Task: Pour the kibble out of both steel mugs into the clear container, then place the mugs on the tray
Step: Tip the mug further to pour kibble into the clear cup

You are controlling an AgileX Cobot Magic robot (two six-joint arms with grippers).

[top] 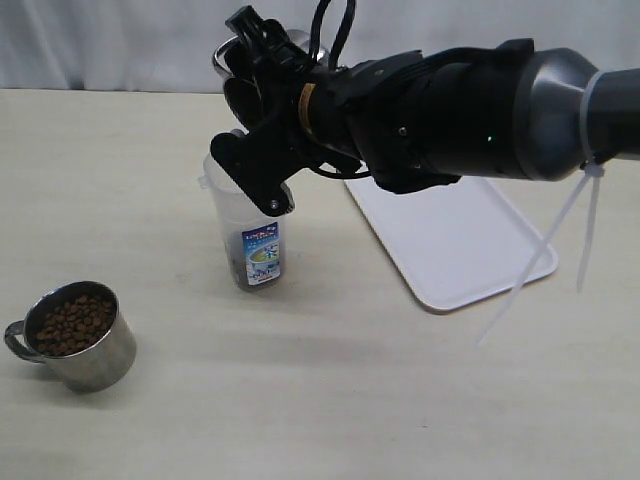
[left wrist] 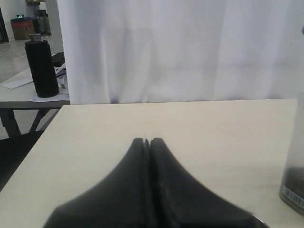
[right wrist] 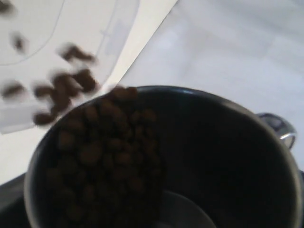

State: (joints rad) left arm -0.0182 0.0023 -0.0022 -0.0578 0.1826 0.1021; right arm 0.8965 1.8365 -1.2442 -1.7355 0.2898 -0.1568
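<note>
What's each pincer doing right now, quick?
Left pincer: closed, holding nothing.
Right pincer: gripping a mug tipped above the container, with kibble spilling out.

Pale counter point(top: 350, 400): steel mug point(top: 98, 365) holding kibble point(top: 72, 322) toward left edge; clear container point(top: 235, 235) mid-counter; white tray point(top: 450, 240) toward right edge.

The kibble point(top: 72, 322) is brown, the steel mug point(top: 98, 366) silvery, the desk point(top: 350, 410) pale cream, the tray point(top: 470, 250) white, the clear container point(top: 224, 205) label point(top: 263, 252) blue-and-white, the left pincer point(left wrist: 147, 141) black.
</note>
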